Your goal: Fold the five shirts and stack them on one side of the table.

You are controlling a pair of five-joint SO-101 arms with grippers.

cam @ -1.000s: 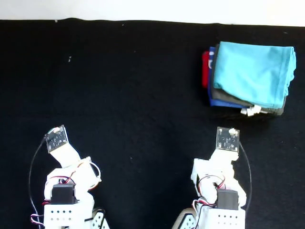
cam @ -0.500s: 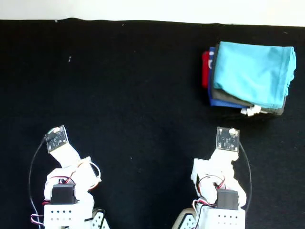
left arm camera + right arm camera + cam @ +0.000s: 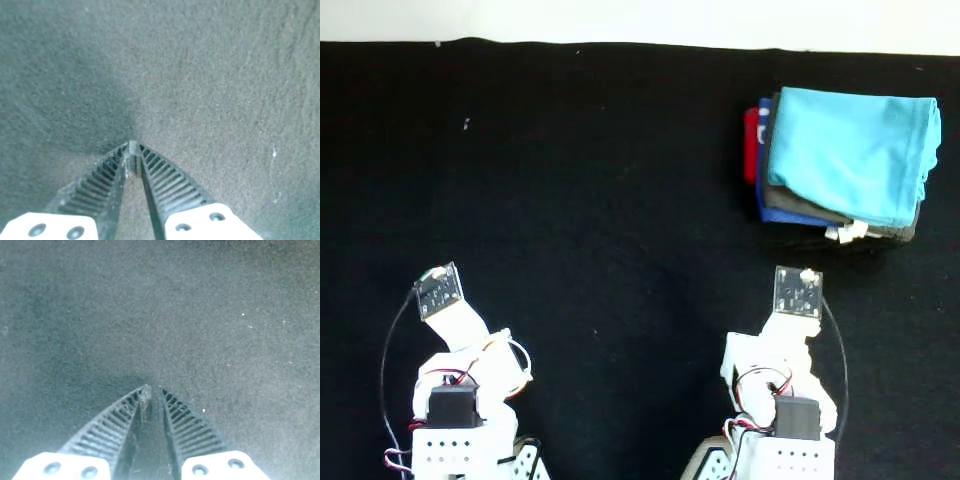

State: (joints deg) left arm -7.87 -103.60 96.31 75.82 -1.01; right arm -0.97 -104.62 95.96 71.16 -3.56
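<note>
1. The left gripper (image 3: 133,150) is clenched on nothing. Its ribbed jaws meet at the tips, just above the black table cloth (image 3: 210,75). The jaws' bases are cut off at the frame edge.
2. The right gripper (image 3: 153,391) is also closed and empty, with only a thin dark slit between its tips. Ahead of it lies bare black cloth (image 3: 200,305) flecked with pale lint.
3. In the high view, the left arm (image 3: 455,335) and the right arm (image 3: 782,355) sit folded back at the near edge of the table. Their wrist camera boards hide the jaws. Both wrist views look onto the same plain cloth, but the left arm is the one on the left in the high view.
4. The stack of folded shirts (image 3: 840,165) rests well ahead of the right arm and a little to its outer side. It is far across from the left arm.
5. A turquoise shirt (image 3: 855,150) lies on top of the stack. Beneath it only edges show:
   - a dark grey shirt (image 3: 790,200);
   - a blue shirt (image 3: 778,214);
   - a red shirt (image 3: 751,145).
6. Any further layer is hidden, so I cannot confirm the count of five.
7. A small white scrap (image 3: 847,232) pokes out at the stack's near edge, and I cannot make out what it is.
</note>
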